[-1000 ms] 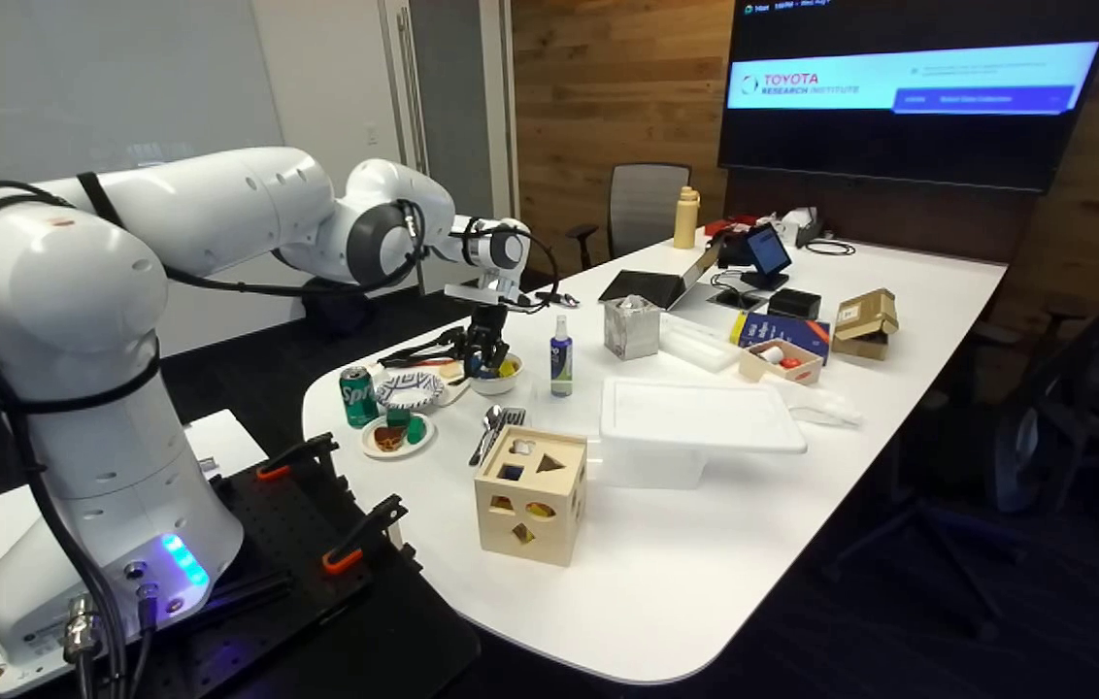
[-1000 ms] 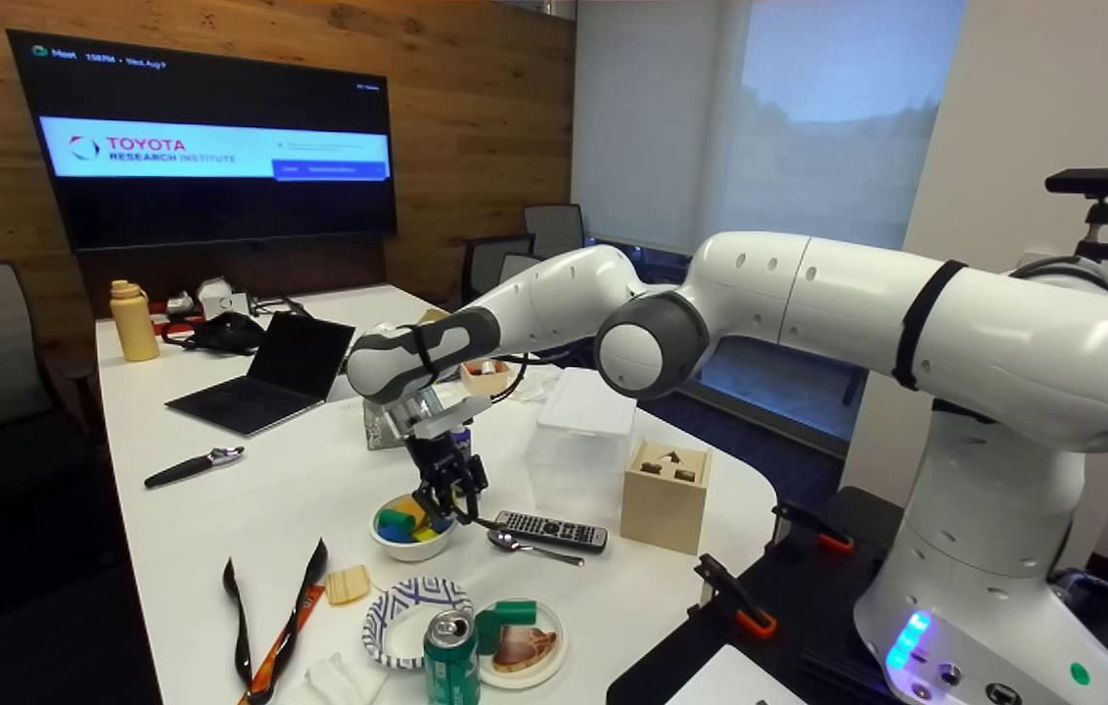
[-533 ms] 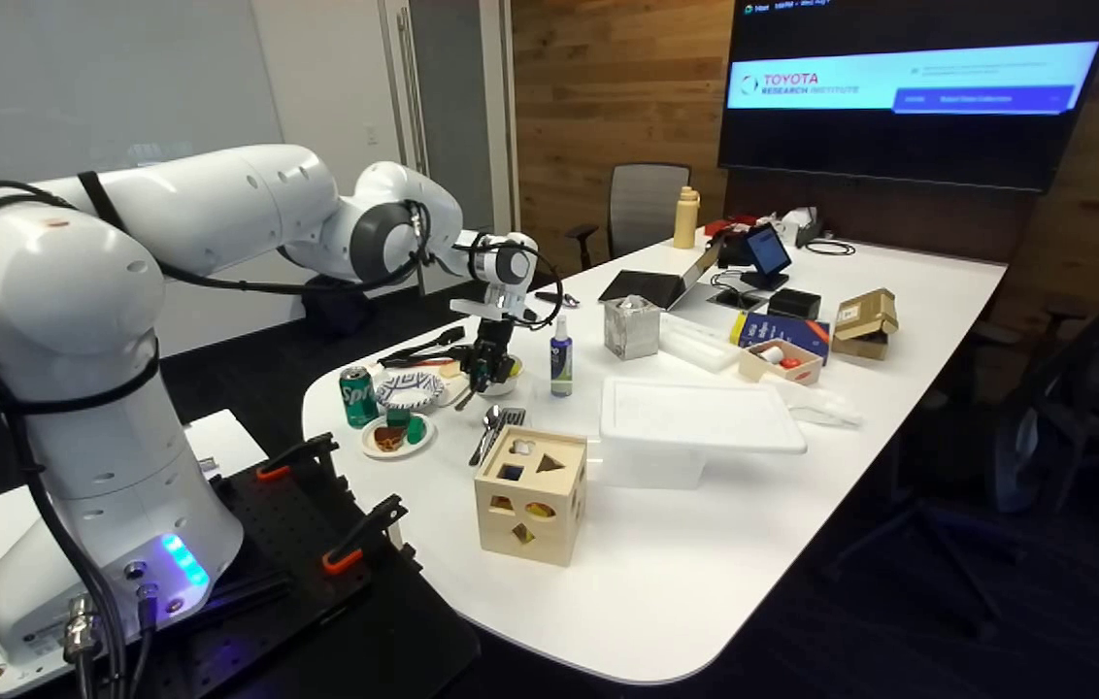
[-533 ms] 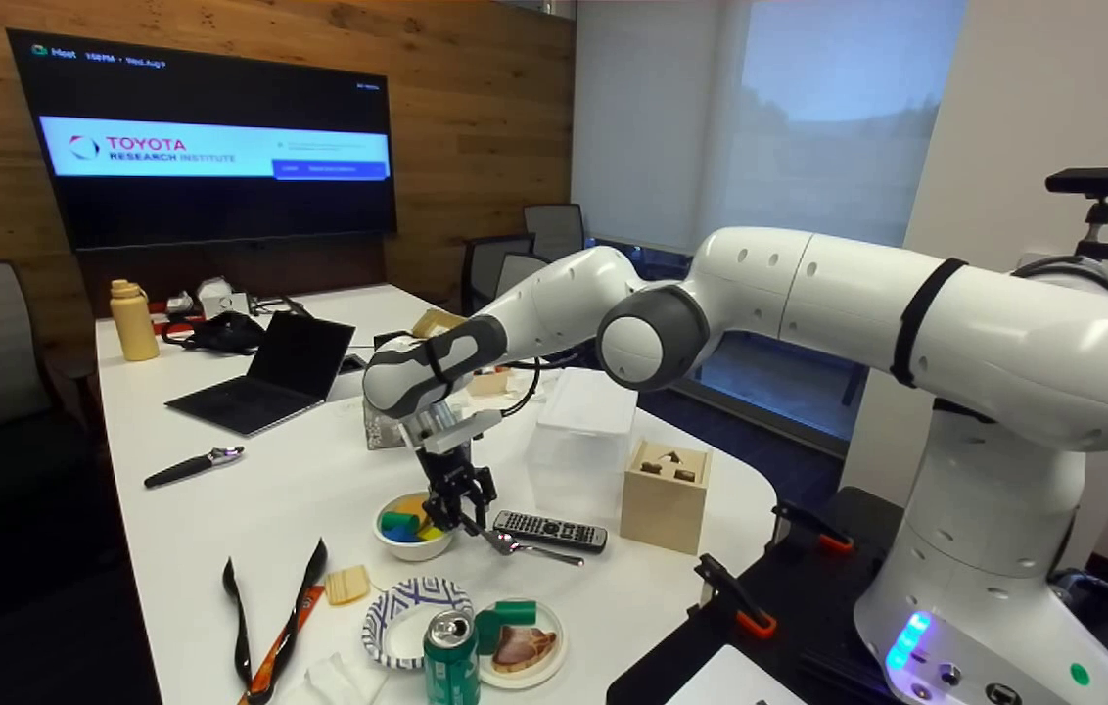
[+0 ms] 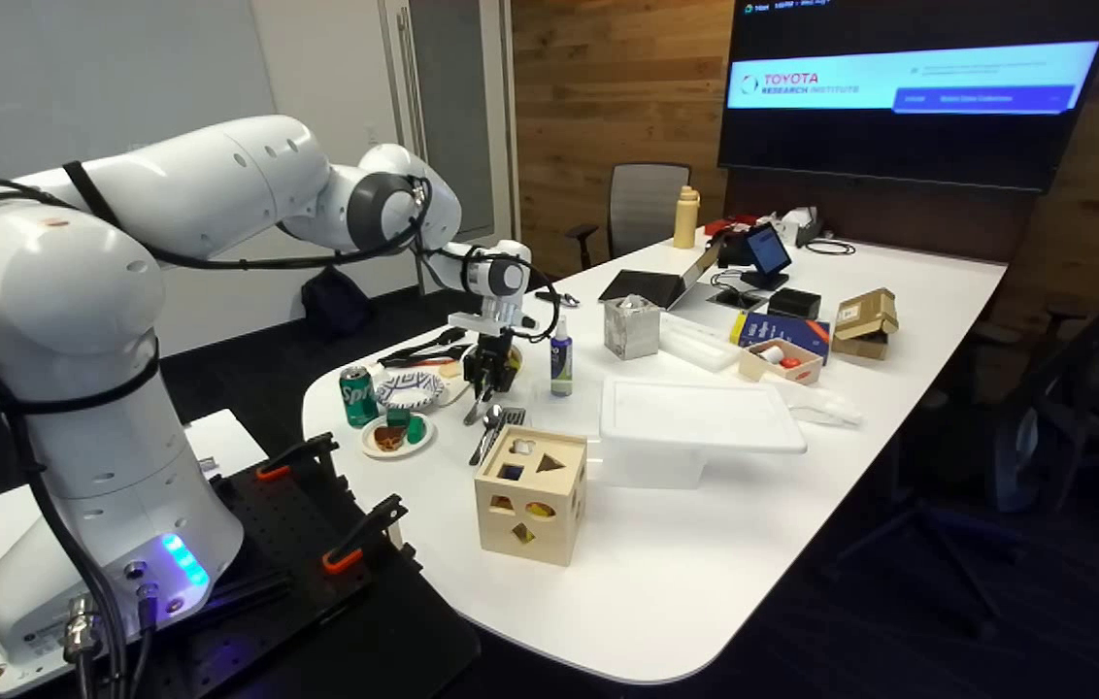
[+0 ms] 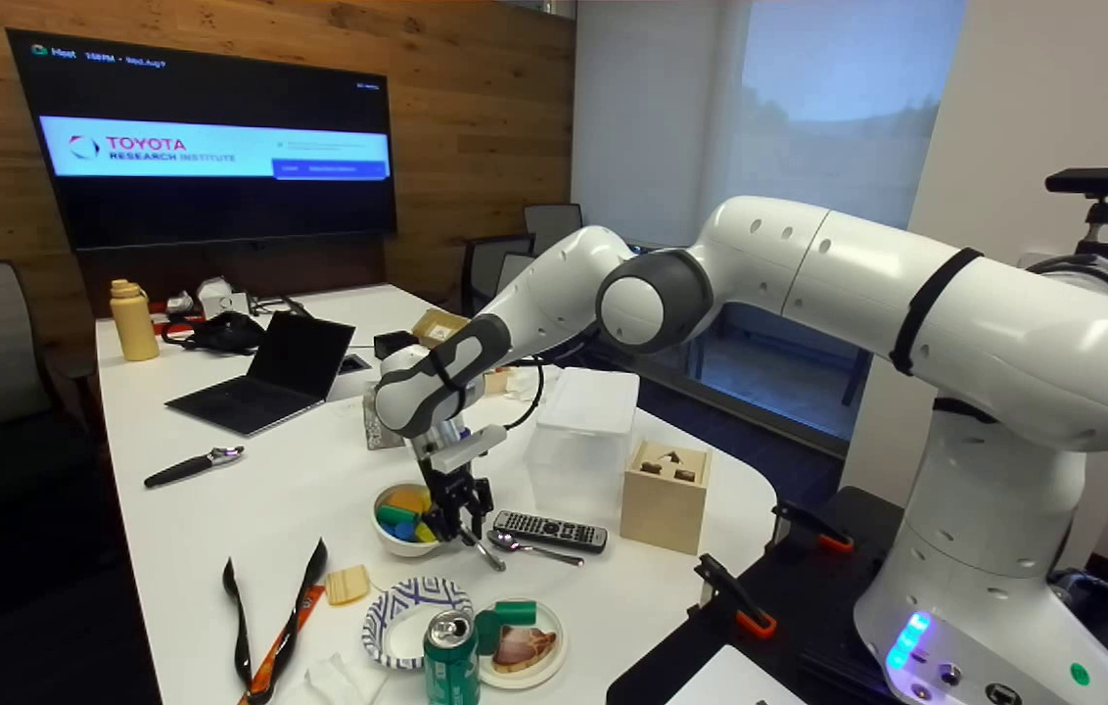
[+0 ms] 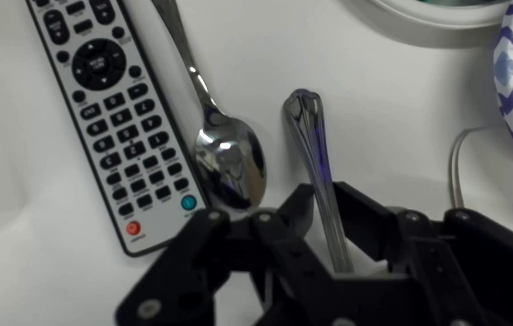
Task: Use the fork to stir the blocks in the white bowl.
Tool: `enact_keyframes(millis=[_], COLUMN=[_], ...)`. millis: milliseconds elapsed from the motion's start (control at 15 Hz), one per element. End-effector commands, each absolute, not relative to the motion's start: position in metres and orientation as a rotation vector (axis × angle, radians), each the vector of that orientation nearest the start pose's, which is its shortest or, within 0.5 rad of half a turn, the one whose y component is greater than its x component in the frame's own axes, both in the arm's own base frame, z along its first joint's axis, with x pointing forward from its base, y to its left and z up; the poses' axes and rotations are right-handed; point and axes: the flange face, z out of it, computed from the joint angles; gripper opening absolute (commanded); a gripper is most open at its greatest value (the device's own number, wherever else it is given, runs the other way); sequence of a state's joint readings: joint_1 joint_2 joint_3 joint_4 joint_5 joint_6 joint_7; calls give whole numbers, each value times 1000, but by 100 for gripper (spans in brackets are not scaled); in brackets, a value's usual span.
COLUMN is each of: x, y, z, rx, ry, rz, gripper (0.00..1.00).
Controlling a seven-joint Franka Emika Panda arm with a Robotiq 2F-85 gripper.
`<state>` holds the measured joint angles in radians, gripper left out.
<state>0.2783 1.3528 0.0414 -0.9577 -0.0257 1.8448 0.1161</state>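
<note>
Robot gripper [image 7: 324,194], near the white bowl [image 6: 399,544], squeezes what is likely the fork [image 7: 321,174], which should be light, stiff and slippery, so the middle of its handle [image 6: 486,554] seems best to pinch, and that long handle slants down, away from the bowl, other end hidden.

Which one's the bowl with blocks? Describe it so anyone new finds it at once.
On the white table, start at the open laptop. Between it and the patterned dish sits the bowl. It is small, round and plain white; the blue, green and yellow blocks inside set it apart from the patterned dish.
</note>
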Motion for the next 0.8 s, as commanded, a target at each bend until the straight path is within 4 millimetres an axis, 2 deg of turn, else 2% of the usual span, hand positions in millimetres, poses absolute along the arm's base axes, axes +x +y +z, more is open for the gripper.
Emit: enact_keyframes(millis=[0,200,733], x=[645,628,581], y=[204,206,193], z=[-10,-17,-1], rx=[-3144,-3157,-3157], ry=[-358,-378,-422], rz=[649,552,411], gripper=[5,5,5])
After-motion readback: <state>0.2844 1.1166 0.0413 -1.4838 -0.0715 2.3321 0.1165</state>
